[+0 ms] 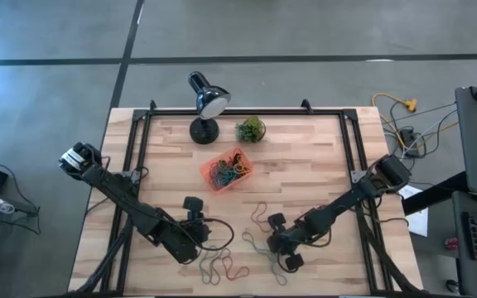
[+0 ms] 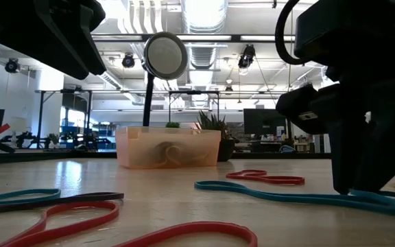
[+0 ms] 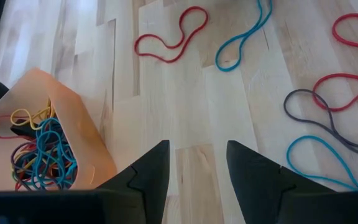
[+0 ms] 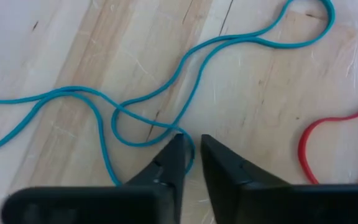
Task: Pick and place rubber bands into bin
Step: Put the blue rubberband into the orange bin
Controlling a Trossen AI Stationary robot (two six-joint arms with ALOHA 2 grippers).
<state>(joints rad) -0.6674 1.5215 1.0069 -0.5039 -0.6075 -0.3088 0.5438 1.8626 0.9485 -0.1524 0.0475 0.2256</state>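
The orange-red bin (image 1: 226, 170) holds a tangle of rubber bands (image 3: 39, 152) and stands mid-table. More bands lie flat on the wood: a red one (image 3: 169, 34), teal ones, a grey one (image 3: 328, 124). My right gripper (image 4: 191, 149) is down at the table at the near right, shut on a long teal rubber band (image 4: 197, 59). My left gripper (image 3: 197, 158) hangs open above bare wood beside the bin's near side, nothing between its fingers. My right gripper has one strand of the teal band (image 4: 189, 158) pinched between its two fingertips, near where the band crosses itself. The fingers slant down from the table's right side. The band lies slack and flat on the wood.
A black desk lamp (image 1: 207, 103) and a small potted plant (image 1: 251, 129) stand at the far edge behind the bin. Black rails run along the table's left and right sides. Loose bands (image 1: 222, 266) lie near the front edge between the arms.
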